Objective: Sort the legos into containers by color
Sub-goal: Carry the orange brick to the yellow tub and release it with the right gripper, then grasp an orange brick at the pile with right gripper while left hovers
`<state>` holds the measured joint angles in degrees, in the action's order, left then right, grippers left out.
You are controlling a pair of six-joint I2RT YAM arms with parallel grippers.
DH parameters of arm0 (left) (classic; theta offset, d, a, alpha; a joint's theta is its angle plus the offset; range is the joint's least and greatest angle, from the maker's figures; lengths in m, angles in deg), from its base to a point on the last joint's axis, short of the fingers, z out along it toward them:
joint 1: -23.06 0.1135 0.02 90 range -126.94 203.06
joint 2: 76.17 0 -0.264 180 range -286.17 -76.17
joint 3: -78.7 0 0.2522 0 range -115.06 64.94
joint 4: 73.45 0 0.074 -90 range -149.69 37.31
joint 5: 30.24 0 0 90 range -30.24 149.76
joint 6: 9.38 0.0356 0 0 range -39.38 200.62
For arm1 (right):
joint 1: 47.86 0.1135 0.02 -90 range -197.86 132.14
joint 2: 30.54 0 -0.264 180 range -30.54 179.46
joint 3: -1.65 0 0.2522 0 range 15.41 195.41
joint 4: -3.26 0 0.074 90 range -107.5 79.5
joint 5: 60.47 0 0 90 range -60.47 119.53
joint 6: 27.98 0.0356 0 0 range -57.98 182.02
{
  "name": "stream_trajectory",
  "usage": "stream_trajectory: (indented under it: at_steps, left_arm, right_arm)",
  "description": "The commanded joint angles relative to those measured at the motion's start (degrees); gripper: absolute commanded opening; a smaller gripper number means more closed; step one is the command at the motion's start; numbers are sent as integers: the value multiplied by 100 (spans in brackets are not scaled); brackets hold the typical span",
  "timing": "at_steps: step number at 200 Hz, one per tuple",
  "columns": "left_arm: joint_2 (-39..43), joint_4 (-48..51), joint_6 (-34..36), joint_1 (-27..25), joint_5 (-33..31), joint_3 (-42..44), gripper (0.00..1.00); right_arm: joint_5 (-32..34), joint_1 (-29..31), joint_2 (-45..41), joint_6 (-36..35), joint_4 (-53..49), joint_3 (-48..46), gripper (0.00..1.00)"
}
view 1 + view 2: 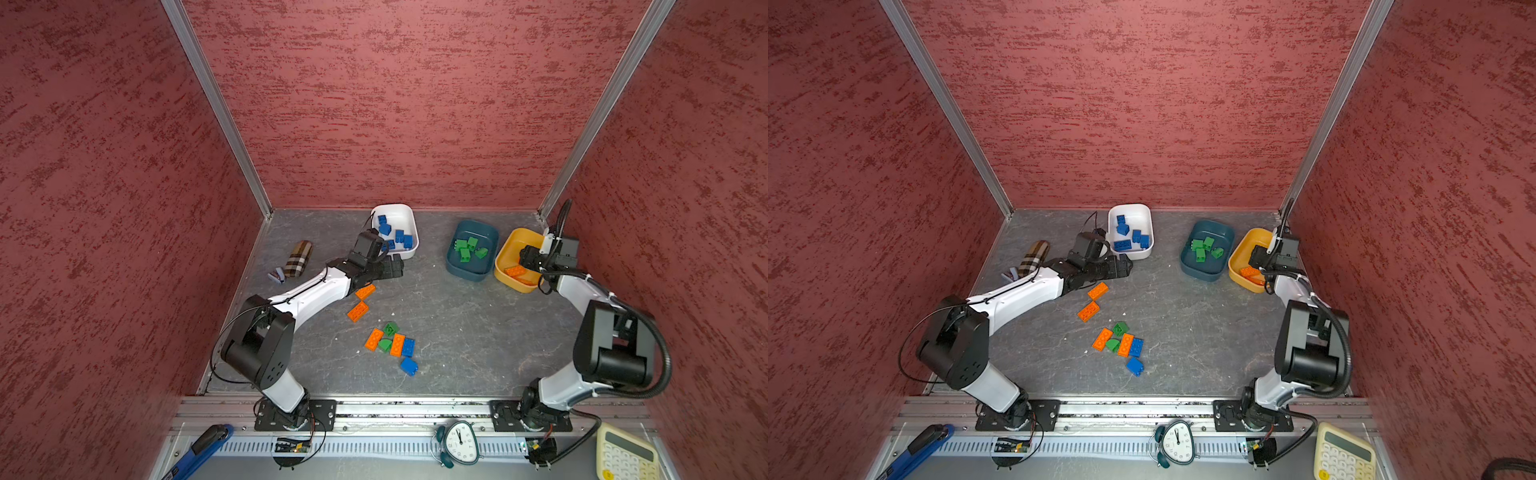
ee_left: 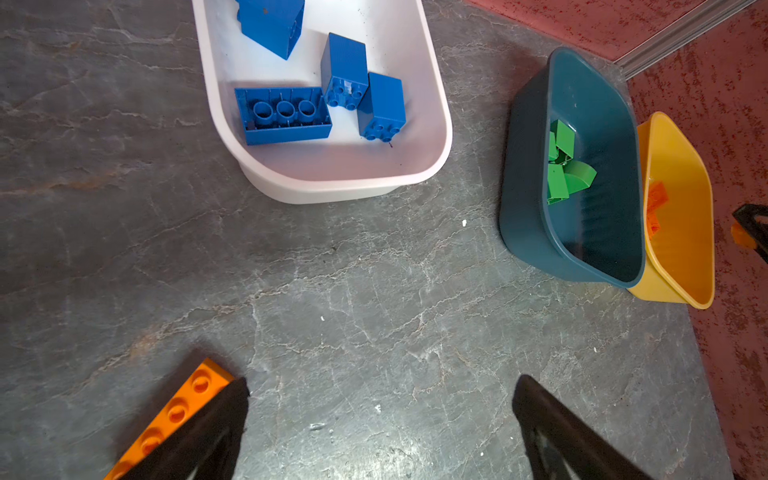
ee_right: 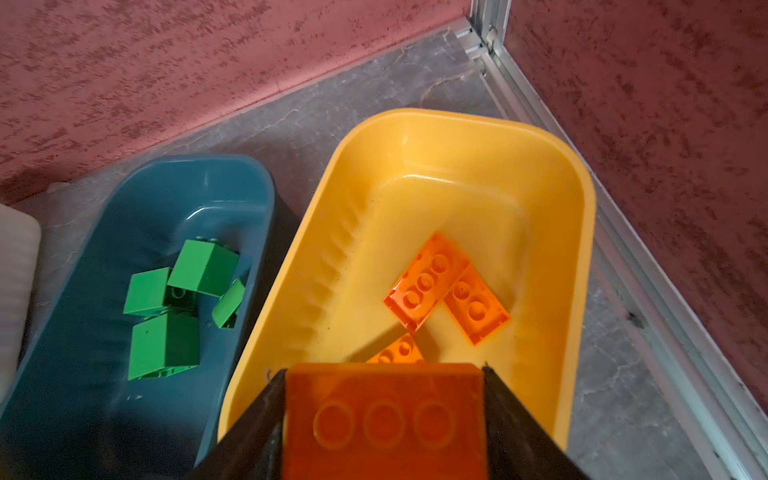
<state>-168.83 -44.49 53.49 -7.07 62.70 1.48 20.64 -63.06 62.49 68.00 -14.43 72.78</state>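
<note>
Right jaws clenched on flat orange studded plastic brick (image 3: 384, 419), long axis spanning them, over mustard yellow plastic bowl (image 3: 415, 158); left jaws released, empty

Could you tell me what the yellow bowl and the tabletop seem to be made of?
The yellow bowl looks like moulded plastic, smooth, slightly glossy: soft highlights on rounded walls. The tabletop looks like matte grey veined stone, or printed laminate.
</note>
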Motion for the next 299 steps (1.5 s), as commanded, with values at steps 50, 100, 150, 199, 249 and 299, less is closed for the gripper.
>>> stream_trajectory:
  at_steps: [50, 100, 150, 199, 249, 299]
  left_arm:
    - [234, 106, 41, 16, -304, 259, 99]
    - [248, 141, -21, 29, -401, 312, 100]
    - [213, 193, -71, 52, -494, 308, 99]
    - [214, 202, -270, 164, -558, 361, 99]
    - [272, 141, -540, 353, -545, 518, 99]
    - [375, 251, -812, 499, -591, 629, 99]
  right_arm:
    - [-165, 83, 1268, -1104, -1357, 1561, 67]
    - [-207, 252, 1124, -996, -1366, 1567, 83]
    - [108, 468, 620, -533, -1249, 1308, 86]
    - [155, 926, -308, 52, -985, 591, 87]
    - [-228, 1864, -1138, 71, -948, 23, 87]
    - [207, 3283, -1218, -173, -1346, -108, 87]
